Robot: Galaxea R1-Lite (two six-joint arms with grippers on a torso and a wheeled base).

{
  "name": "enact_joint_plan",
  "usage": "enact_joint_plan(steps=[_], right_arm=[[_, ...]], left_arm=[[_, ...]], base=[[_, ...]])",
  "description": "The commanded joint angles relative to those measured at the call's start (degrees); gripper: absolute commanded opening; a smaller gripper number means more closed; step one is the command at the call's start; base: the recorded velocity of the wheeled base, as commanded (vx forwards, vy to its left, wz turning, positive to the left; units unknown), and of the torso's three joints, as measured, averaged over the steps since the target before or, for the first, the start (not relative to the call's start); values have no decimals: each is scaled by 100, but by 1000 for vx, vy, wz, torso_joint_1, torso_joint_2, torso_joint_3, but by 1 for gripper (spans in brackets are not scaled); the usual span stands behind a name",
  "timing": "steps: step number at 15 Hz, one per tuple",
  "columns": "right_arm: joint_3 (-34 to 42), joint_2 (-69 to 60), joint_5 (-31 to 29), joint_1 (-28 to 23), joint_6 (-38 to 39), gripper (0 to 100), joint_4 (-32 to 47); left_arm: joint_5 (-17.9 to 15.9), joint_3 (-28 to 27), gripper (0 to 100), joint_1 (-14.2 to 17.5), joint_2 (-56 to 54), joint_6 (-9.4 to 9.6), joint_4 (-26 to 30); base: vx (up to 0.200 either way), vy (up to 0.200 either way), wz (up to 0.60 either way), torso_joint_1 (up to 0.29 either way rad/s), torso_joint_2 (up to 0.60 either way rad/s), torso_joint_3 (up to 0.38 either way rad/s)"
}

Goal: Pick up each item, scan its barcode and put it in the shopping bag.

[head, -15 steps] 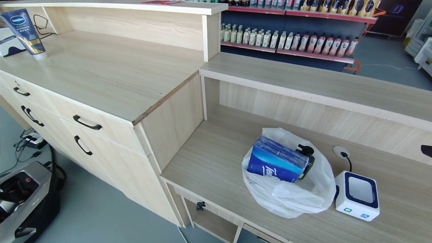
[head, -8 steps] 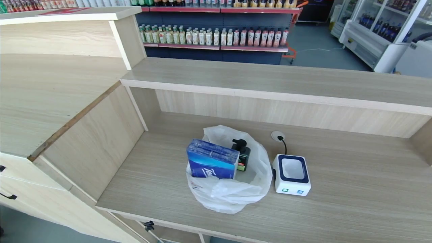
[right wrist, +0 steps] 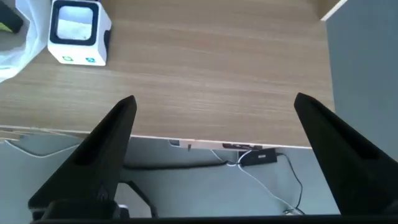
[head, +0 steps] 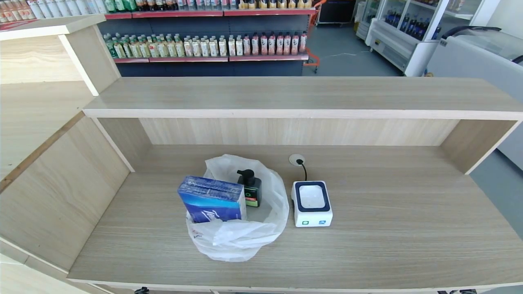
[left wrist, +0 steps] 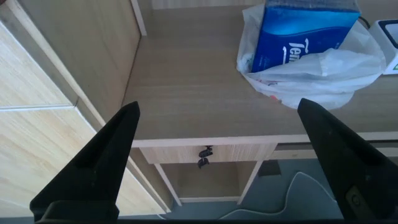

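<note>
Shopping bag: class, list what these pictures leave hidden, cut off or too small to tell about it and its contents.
1. Head view: the pump bottle is partly hidden behind the tissue pack.
2. Head view: the floor of the shopping bag is hidden under the pack.
3. Left wrist view: the pack's top is cut off by the picture's edge.
4. Right wrist view: most of the bag is cut off by the edge.
5. Any view: no barcode can be made out.
</note>
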Motion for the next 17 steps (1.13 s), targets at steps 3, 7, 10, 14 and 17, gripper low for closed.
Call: enact_joint_plan(steps=[3,7,10,14,17], right_arm=[[2712,-2648,-13,25,42,100,-684],[3345,-3211,418,130,-46,100,-2143],[3345,-3395,761,51,7,100,-2046],[3345,-3395,752,51,7,100,-2046],[3345,-3395,761,51,-11,100,-2046]], left_arm=[[-2,0,100,7,0,0,-6],[-2,0,100,7,0,0,-6],[-2,0,100,7,0,0,-6],[-2,0,100,7,0,0,-6],[-2,0,100,7,0,0,-6]], base=[[0,0,0,0,0,0],[0,0,0,0,0,0],[0,0,0,0,0,0],[0,0,0,0,0,0],[0,0,0,0,0,0]])
